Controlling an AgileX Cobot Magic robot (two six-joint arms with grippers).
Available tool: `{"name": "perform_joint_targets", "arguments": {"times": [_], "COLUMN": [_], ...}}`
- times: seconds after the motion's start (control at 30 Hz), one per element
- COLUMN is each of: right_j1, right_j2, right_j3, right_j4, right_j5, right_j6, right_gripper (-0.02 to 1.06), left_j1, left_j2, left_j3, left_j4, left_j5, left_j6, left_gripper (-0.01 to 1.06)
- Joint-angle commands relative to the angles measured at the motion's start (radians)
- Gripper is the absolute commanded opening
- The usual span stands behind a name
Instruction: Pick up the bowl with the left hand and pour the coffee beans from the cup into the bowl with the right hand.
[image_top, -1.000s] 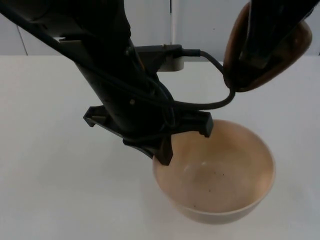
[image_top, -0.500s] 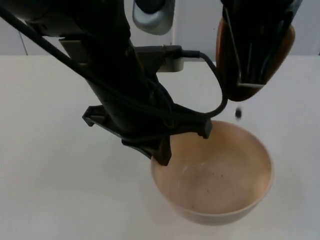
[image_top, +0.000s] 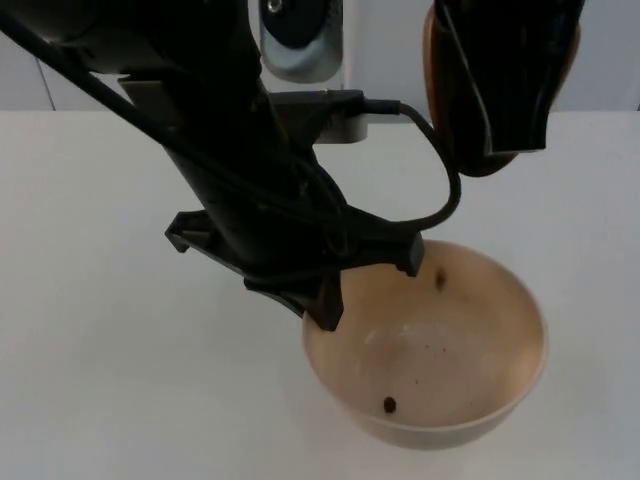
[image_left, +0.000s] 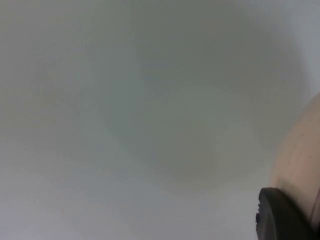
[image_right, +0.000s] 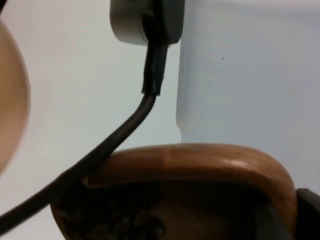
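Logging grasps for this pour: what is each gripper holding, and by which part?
The left gripper holds the bowl by its near-left rim. The right gripper holds the tipped wooden cup by its rim, above the bowl.

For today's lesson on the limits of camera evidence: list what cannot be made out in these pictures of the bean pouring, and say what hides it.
- Left gripper on the bowl rim: left wrist view, mostly out of the frame.
- Right gripper around the wooden cup: top view, its body hides the grip.
- Beans left in the cup: right wrist view, dark and blurred.
- Table: left wrist view, blurred.
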Motion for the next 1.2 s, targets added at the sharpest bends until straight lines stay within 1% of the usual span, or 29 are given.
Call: {"name": "perform_joint_targets", "arguments": {"times": [0.0, 0.13, 0.2, 0.4, 0.47, 0.57, 0.6, 0.77, 0.87, 0.93, 1.07, 1.17], "right_j1": [0.017, 0.019, 0.019, 0.019, 0.019, 0.019, 0.019, 0.019, 0.019, 0.019, 0.019, 0.019], "right_j2": [-0.007, -0.007, -0.007, -0.007, -0.011, -0.017, -0.017, -0.017, -0.017, -0.017, -0.017, -0.017], "right_j3": [-0.005, -0.005, -0.005, -0.005, -0.005, -0.005, -0.005, -0.005, -0.005, -0.005, -0.005, -0.005], "right_j4": [-0.018, -0.018, -0.018, -0.023, -0.023, -0.039, -0.044, -0.046, -0.075, -0.09, -0.098, -0.098], "right_j5": [-0.004, -0.004, -0.004, -0.004, -0.004, -0.004, -0.004, -0.004, -0.004, -0.004, -0.004, -0.004], "right_j6": [-0.011, -0.017, -0.04, -0.059, -0.081, -0.066, -0.047, -0.039, -0.02, -0.005, 0.001, 0.006], "right_gripper": [0.0, 0.0, 0.0, 0.0, 0.0, 0.0, 0.0, 0.0, 0.0, 0.0, 0.0, 0.0], "left_j1": [-0.006, -0.006, -0.006, -0.006, -0.006, -0.006, -0.006, -0.006, -0.006, -0.006, -0.006, -0.006], "left_j2": [-0.003, -0.003, -0.003, -0.003, -0.003, -0.003, -0.003, -0.003, -0.003, -0.003, -0.003, -0.003], "left_j3": [-0.008, -0.008, -0.008, -0.008, -0.008, -0.008, -0.008, -0.008, -0.008, -0.008, -0.008, -0.008], "left_j4": [-0.004, -0.004, -0.004, -0.004, -0.004, -0.004, -0.004, -0.002, 0.03, 0.043, 0.101, 0.103], "left_j5": [-0.01, -0.01, -0.01, -0.01, -0.01, -0.01, -0.01, -0.026, -0.039, -0.042, -0.046, -0.046], "left_j6": [-0.008, -0.008, -0.008, -0.008, -0.008, -0.008, -0.008, -0.013, -0.066, -0.077, -0.138, -0.145], "left_gripper": [0.0, 0.0, 0.0, 0.0, 0.0, 0.0, 0.0, 0.0, 0.0, 0.0, 0.0, 0.0]}}
